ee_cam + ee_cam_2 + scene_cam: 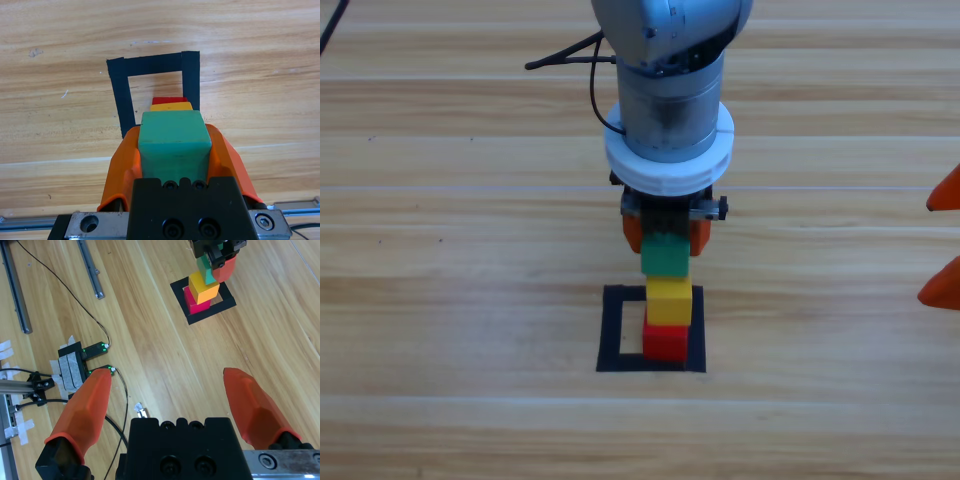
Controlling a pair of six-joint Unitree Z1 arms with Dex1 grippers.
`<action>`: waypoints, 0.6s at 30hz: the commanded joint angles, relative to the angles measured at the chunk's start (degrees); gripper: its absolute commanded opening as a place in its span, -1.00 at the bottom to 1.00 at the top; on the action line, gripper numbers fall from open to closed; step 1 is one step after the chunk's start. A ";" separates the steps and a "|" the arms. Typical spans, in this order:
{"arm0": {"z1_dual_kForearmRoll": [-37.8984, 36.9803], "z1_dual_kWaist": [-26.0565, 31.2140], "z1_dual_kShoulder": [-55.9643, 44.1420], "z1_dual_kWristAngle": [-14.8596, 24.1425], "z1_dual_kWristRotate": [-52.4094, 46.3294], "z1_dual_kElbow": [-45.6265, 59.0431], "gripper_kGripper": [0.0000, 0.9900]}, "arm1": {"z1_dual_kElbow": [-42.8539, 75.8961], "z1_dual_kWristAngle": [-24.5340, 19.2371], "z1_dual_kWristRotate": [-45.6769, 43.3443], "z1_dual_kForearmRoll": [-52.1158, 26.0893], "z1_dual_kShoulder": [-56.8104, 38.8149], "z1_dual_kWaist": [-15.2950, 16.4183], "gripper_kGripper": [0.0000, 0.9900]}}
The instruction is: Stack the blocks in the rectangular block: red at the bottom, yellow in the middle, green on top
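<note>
The red cube (665,342) stands inside the black tape square (612,332), close to its right side. On it sits the yellow cube (669,300), turned slightly. The green cube (665,258) is just above the yellow one, a little toward the arm, and not yet resting on it. My left gripper (666,243) is shut on the green cube (173,145), one orange jaw on each side. The left wrist view shows the edges of the yellow cube (171,106) and the red cube (169,100) beyond it. My right gripper (166,372) waits open and holds nothing at the right edge (925,250).
The right wrist view shows metal rails (90,267), thin black cables, and a small taped-down electronics box (75,367) away from the stack (200,287). A black cable (565,55) hangs from the left arm near the top.
</note>
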 commanded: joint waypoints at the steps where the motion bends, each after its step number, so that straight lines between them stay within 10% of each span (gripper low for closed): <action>1: 0.30 -1.04 1.39 0.58 0.18 1.90 -1.00 | 1.74 0.55 -0.02 -0.81 0.42 -1.42 0.99; 18: 0.30 -1.83 1.22 0.40 -0.34 1.55 -1.00 | 1.83 0.55 -0.02 -0.72 -0.02 -1.42 0.99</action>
